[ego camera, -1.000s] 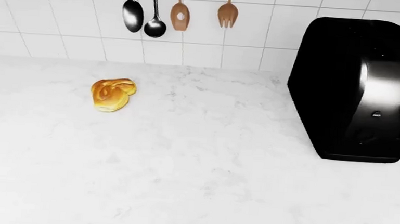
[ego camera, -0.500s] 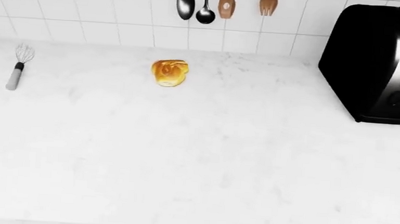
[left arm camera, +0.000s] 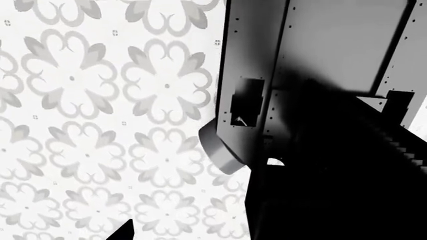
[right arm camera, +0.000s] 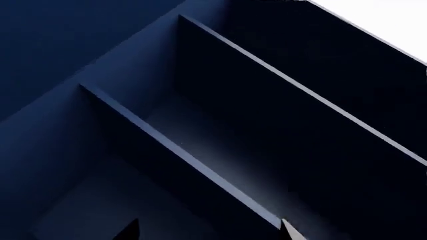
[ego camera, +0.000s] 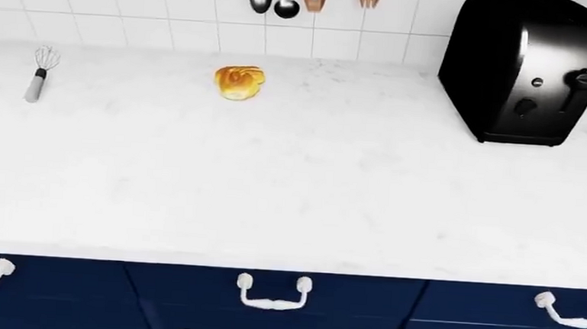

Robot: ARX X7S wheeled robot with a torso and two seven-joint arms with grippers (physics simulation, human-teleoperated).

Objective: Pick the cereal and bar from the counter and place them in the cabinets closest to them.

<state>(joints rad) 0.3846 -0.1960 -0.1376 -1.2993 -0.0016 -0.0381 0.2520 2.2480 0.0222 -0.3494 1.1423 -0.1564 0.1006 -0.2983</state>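
With neither cereal nor bar on the counter [ego camera: 302, 203], only toaster [ego camera: 524, 68], whisk and bread roll [ego camera: 238, 81], you risk misgrasping; gripper states cannot be told.

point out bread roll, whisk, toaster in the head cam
bread roll [ego camera: 239, 82], head view, on the middle of its golden top.
whisk [ego camera: 36, 84], head view, on the grey handle below the wire loops.
toaster [ego camera: 524, 68], head view, on its glossy black side.

White veined counter [ego camera: 303, 188] – seemingly level – blue-fronted.
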